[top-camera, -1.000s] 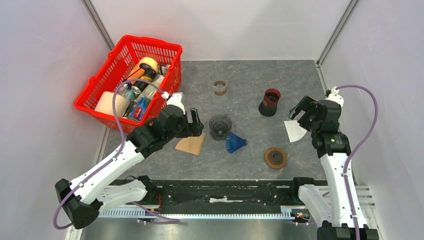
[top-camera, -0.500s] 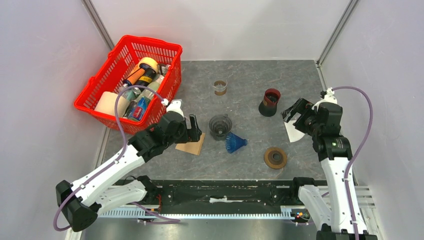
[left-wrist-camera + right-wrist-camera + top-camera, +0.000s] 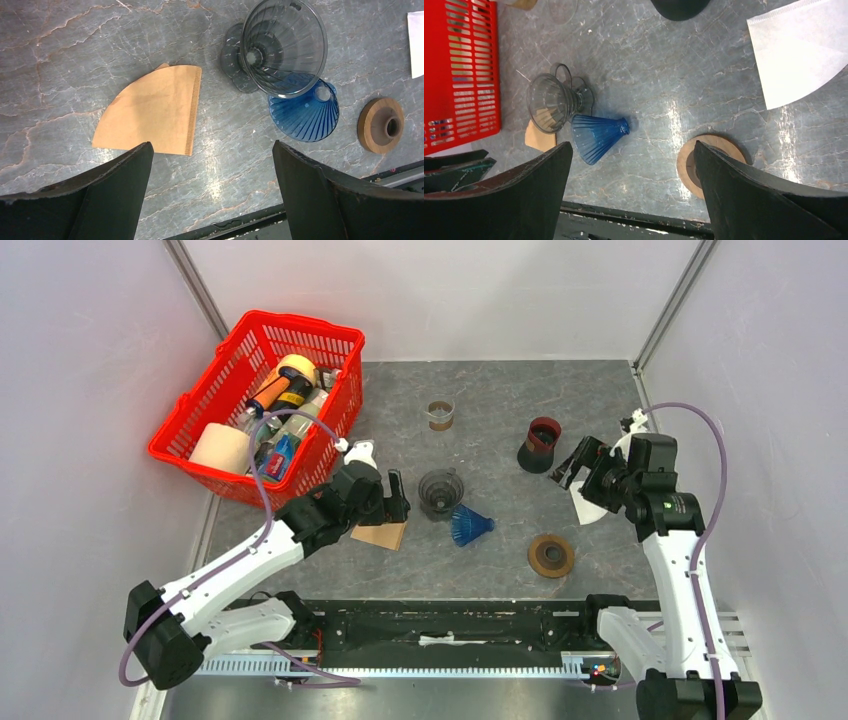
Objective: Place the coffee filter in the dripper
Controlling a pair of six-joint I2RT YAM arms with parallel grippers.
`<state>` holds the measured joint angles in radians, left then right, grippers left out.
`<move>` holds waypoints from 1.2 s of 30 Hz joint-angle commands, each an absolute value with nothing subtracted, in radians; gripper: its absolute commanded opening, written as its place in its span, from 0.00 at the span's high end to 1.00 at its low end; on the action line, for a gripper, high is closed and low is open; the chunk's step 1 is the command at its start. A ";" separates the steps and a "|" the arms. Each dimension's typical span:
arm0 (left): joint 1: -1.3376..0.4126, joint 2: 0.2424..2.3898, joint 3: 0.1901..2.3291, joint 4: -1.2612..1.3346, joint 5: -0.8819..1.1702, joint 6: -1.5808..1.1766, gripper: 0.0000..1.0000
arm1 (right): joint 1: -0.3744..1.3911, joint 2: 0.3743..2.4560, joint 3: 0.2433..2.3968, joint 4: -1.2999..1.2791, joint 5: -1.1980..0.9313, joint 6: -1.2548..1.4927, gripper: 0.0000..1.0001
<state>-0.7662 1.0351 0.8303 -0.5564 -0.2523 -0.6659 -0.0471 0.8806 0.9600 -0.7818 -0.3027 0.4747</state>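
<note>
Hovering — left gripper (image 3: 211, 147) wide open, empty, near brown coffee filter (image 3: 155, 112) | right gripper (image 3: 632, 147) wide open, empty

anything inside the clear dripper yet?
No. The clear dripper holds nothing; its ribs and bottom hole show bare. The brown filter lies flat beside it, apart. Nothing hidden: the wall is see-through.

coffee filter (image 3: 152, 112) matt brown paper; dripper (image 3: 282, 45) clear ribbed glossy plastic; table (image 3: 60, 60) veined grey stone-look
</note>
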 commanded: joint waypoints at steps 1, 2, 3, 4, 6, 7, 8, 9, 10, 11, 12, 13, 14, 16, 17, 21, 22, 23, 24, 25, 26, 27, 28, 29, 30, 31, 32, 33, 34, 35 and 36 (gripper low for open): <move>-0.770 1.066 0.851 -0.497 -0.246 -0.710 0.04 | -0.015 0.868 0.987 -0.835 -0.301 0.394 0.01; -0.770 1.073 0.850 -0.497 -0.248 -0.714 0.03 | -0.007 0.862 0.985 -0.839 -0.282 0.387 0.01; -0.770 1.076 0.849 -0.497 -0.249 -0.718 0.03 | 0.022 0.859 0.984 -0.847 -0.259 0.388 0.01; -0.770 1.081 0.847 -0.497 -0.249 -0.721 0.03 | 0.053 0.861 0.985 -0.855 -0.236 0.381 0.01; -0.770 1.085 0.842 -0.496 -0.251 -0.728 0.03 | 0.121 0.882 0.990 -0.874 -0.156 0.379 0.01; -0.770 1.087 0.837 -0.494 -0.253 -0.731 0.03 | 0.160 0.898 0.994 -0.881 -0.104 0.386 0.01; -0.770 1.086 0.833 -0.494 -0.257 -0.734 0.03 | 0.208 0.914 0.995 -0.890 -0.052 0.399 0.01; -0.770 1.086 0.829 -0.494 -0.262 -0.740 0.03 | 0.246 0.924 0.997 -0.894 0.009 0.413 0.01; -0.770 1.083 0.825 -0.495 -0.262 -0.744 0.03 | 0.289 0.932 0.997 -0.892 0.057 0.425 0.01; -0.770 1.080 0.823 -0.495 -0.262 -0.745 0.03 | 0.323 0.938 0.996 -0.890 0.091 0.438 0.01; -0.770 1.077 0.817 -0.496 -0.262 -0.746 0.03 | 0.351 0.948 0.998 -0.890 0.118 0.449 0.01; -0.770 1.075 0.812 -0.496 -0.262 -0.746 0.03 | 0.381 0.960 1.000 -0.895 0.141 0.473 0.01; -0.769 1.072 0.806 -0.496 -0.264 -0.748 0.03 | 0.412 0.974 0.999 -0.900 0.162 0.497 0.01; -0.770 1.065 0.796 -0.497 -0.264 -0.752 0.03 | 0.467 0.994 0.991 -0.920 0.210 0.523 0.01; -0.770 1.062 0.790 -0.498 -0.262 -0.754 0.03 | 0.490 1.002 0.987 -0.940 0.262 0.542 0.01; -0.769 1.043 0.763 -0.496 -0.262 -0.764 0.03 | 0.524 1.036 0.936 -1.003 0.362 0.657 0.06; -0.769 1.039 0.759 -0.496 -0.260 -0.765 0.03 | 0.525 1.043 0.921 -1.000 0.343 0.678 0.08; -0.770 1.036 0.756 -0.495 -0.256 -0.765 0.03 | 0.524 1.046 0.901 -0.990 0.333 0.701 0.08; -0.770 1.033 0.750 -0.495 -0.255 -0.765 0.03 | 0.523 1.048 0.882 -0.969 0.315 0.712 0.09; -0.770 1.030 0.747 -0.496 -0.255 -0.767 0.03 | 0.524 1.050 0.864 -0.946 0.299 0.720 0.11; -0.769 1.024 0.742 -0.496 -0.253 -0.767 0.03 | 0.524 1.054 0.857 -0.946 0.311 0.743 0.12; -0.770 1.022 0.739 -0.496 -0.251 -0.767 0.03 | 0.523 1.059 0.856 -0.969 0.343 0.779 0.13; -0.770 1.016 0.734 -0.495 -0.247 -0.768 0.03 | 0.524 1.066 0.859 -1.007 0.387 0.822 0.14; -0.770 1.012 0.729 -0.496 -0.246 -0.772 0.03 | 0.522 1.070 0.862 -1.045 0.447 0.861 0.15; -0.770 1.007 0.725 -0.495 -0.245 -0.776 0.03 | 0.521 1.072 0.858 -1.075 0.482 0.894 0.15; -0.770 1.003 0.721 -0.494 -0.244 -0.777 0.03 | 0.520 1.072 0.852 -1.088 0.502 0.906 0.16; -0.770 1.002 0.718 -0.493 -0.244 -0.777 0.03 | 0.513 1.073 0.841 -1.090 0.506 0.913 0.19; -0.770 1.001 0.717 -0.492 -0.244 -0.778 0.03 | 0.506 1.076 0.833 -1.088 0.499 0.920 0.21; -0.770 1.003 0.718 -0.492 -0.244 -0.777 0.03 | 0.495 1.082 0.822 -1.086 0.492 0.925 0.24; -0.770 1.005 0.720 -0.492 -0.243 -0.776 0.03 | 0.484 1.089 0.814 -1.078 0.486 0.929 0.26; -0.770 1.007 0.719 -0.492 -0.240 -0.775 0.03 | 0.470 1.097 0.803 -1.066 0.472 0.924 0.31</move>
